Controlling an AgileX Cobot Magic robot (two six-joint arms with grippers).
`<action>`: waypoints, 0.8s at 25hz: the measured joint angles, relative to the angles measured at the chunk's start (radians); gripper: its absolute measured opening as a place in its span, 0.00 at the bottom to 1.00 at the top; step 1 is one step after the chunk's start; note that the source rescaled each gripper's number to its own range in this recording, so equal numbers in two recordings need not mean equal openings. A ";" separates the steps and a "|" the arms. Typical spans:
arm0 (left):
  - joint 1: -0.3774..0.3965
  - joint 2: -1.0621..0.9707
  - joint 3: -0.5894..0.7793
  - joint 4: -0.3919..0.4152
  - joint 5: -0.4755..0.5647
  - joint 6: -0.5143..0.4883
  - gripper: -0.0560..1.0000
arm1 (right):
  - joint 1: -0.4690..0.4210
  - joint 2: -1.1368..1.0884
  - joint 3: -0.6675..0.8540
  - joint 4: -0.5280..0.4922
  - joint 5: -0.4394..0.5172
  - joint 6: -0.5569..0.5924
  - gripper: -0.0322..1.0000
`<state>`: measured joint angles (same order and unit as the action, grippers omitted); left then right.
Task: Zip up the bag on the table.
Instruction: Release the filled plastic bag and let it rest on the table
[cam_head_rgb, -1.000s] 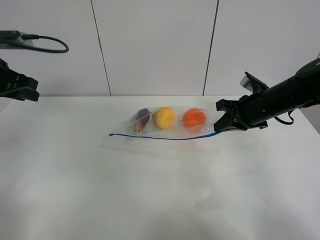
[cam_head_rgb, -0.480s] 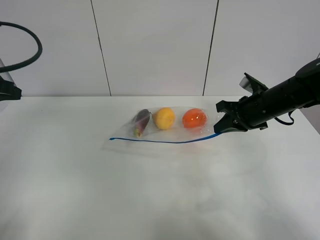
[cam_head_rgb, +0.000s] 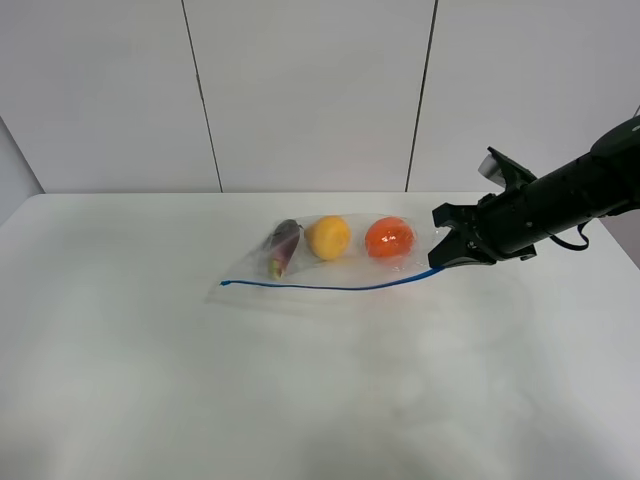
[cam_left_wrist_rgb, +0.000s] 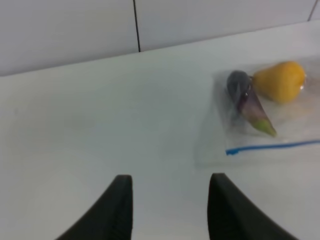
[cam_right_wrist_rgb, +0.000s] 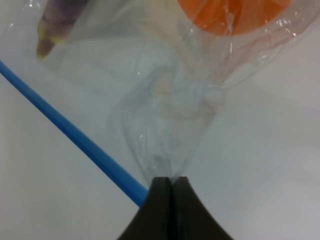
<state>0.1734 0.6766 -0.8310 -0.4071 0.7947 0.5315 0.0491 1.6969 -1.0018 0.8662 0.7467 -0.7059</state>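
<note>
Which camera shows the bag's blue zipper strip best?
The exterior high view: the zipper strip runs whole from its free end to the right gripper holding the bag. The left wrist view catches only the free end, the right wrist view only the end by that gripper.

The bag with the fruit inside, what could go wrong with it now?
The right gripper pinches only a thin corner of the bag, so the plastic might slip out or stretch. The far end of the blue zipper strip lies free, with the open left gripper apart from it, so a pull may drag the whole bag instead of closing it.
</note>
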 joint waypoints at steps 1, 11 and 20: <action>0.000 -0.040 0.036 0.003 0.003 -0.010 0.70 | 0.000 0.000 0.000 0.000 0.000 0.000 0.03; 0.000 -0.388 0.162 0.255 0.141 -0.347 0.70 | 0.000 0.000 0.000 -0.002 0.002 0.000 0.03; -0.049 -0.469 0.163 0.290 0.260 -0.394 0.70 | 0.000 0.000 0.000 -0.019 0.000 0.000 0.03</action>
<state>0.1241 0.2079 -0.6682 -0.1175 1.0547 0.1380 0.0491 1.6969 -1.0018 0.8474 0.7469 -0.7059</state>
